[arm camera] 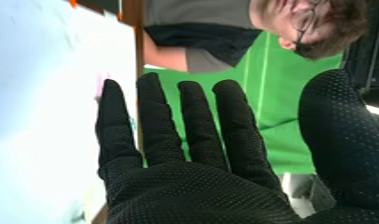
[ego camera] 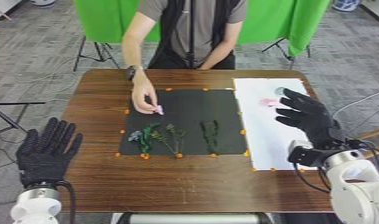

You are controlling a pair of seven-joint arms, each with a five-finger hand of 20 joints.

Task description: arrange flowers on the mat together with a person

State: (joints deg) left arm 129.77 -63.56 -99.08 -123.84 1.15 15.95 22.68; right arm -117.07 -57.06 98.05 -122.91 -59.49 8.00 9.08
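My right hand is over the white sheet's right side, open, its fingers close to a pink flower and a pale green item. In the right wrist view the same hand has straight fingers and nothing held. My left hand lies open, left of the table. A person's hand holds a small pale pink flower over the black mat. On the mat's lower half are a blue-green stem, thin green sprigs and a dark green stem.
The white sheet lies right of the mat on the brown table. Orange tabs line the mat's and sheet's edges. The person sits at the table's far side, with a green cloth behind.
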